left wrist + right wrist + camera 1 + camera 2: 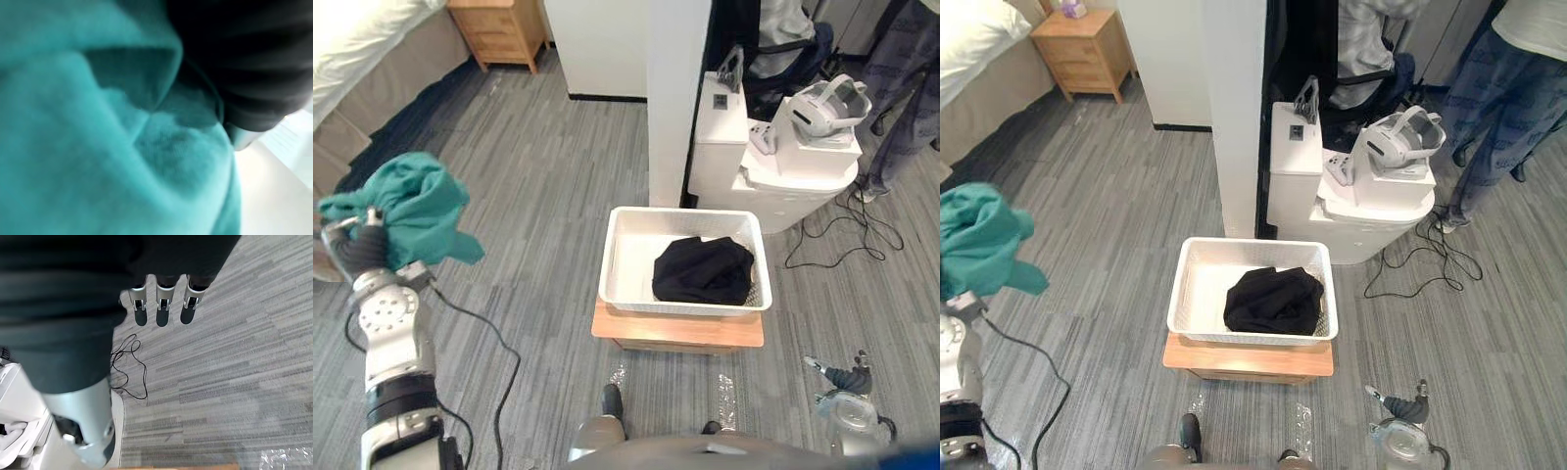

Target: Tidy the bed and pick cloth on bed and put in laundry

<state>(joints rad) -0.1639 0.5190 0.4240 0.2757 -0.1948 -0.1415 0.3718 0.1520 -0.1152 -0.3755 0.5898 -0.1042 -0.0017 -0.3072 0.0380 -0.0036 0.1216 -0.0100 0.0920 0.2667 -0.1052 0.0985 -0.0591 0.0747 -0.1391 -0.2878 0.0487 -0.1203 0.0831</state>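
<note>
Teal cloth sits bunched on top of the L hand, up off the carpet at our far left, w/ one flap hanging down beside the wrist. Its fingers are buried in the fabric, so we can't tell how they're set. In the L wrist view teal folds lie right against the dark cover. R hand hangs low at our right over bare carpet, fingers straight & side by side, holding nothing.

White basket stands in front of us, centre, on a low wood stand. Inside it a black cloth lies crumpled in the right half; the left half of the basket floor is bare. Teal cloth is well apart from the basket, off to its left & not over it.

Further out: bed corner at top left w/ a wood nightstand near it. A white pillar rises behind the basket, & a white cabinet to the pillar's right carries a white headset. A person's legs stand past the cabinet, top right.
</note>
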